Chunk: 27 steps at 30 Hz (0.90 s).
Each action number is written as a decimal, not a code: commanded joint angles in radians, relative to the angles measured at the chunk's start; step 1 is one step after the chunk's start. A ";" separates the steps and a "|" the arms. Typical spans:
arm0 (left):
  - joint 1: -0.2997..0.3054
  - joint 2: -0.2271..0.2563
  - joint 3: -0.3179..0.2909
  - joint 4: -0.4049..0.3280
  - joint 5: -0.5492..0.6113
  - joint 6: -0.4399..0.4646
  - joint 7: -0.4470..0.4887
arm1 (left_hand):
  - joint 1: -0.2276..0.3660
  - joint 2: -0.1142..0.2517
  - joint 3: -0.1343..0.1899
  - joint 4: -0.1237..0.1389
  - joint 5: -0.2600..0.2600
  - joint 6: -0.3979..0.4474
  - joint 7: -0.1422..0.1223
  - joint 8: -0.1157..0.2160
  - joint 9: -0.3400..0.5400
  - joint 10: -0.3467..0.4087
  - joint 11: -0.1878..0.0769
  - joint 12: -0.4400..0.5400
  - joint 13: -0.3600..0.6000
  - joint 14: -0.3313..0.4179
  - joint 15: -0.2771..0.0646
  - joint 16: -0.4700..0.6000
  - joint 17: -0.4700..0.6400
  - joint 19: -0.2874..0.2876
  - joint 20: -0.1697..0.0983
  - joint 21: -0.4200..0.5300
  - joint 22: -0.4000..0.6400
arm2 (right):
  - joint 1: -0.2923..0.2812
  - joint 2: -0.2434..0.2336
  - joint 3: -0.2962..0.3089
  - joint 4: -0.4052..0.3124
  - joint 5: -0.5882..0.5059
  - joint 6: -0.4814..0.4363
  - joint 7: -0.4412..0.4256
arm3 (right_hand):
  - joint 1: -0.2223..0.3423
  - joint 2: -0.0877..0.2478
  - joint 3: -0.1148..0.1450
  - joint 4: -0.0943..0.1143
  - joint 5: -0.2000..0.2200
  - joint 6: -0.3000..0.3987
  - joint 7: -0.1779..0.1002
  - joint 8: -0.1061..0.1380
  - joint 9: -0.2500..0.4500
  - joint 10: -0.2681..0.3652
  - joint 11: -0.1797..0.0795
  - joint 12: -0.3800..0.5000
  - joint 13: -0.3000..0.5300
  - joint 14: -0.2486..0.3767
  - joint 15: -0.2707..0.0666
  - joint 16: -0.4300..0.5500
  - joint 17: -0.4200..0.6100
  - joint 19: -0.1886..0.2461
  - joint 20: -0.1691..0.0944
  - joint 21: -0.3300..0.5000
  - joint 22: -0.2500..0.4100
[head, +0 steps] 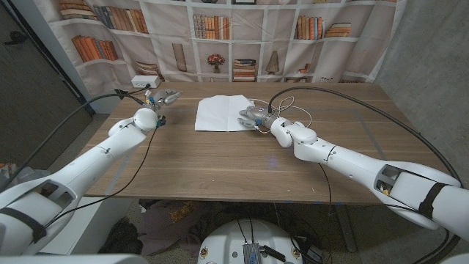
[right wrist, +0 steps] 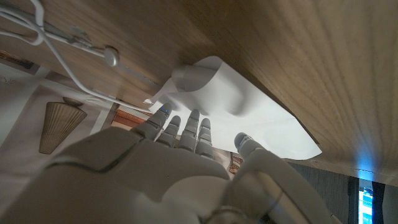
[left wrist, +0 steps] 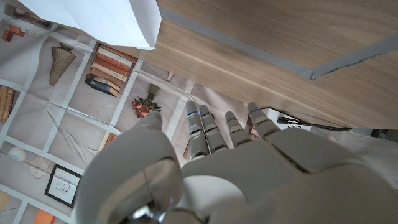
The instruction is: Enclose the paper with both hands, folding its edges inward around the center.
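The right hand (head: 253, 117) presses spread fingers on the paper's (head: 218, 114) right edge to begin folding inward, while the left hand (head: 160, 100) waits open left of the paper.

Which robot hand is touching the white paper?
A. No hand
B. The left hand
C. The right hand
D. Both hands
C: the right hand rests on the paper's right edge, which lifts by its fingers in the right wrist view, while the left hand is off to the side, apart from the sheet.
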 commanded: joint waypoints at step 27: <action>-0.223 -0.133 0.160 0.394 0.116 -0.164 -0.087 | 0.104 0.000 0.117 -0.079 0.042 0.051 0.006 -0.004 0.000 0.007 -0.014 -0.011 0.008 -0.018 -0.050 0.000 0.007 -0.002 -0.007 0.000 0.002 | 0.019 0.015 -0.011 0.034 0.013 -0.022 0.009 | -0.012 0.042 -0.004 -0.001 0.004 0.001 0.003 0.006 -0.001 0.003 0.001 0.009 0.004 -0.002 -0.048 0.009 -0.005 0.009 -0.065 -0.010 0.002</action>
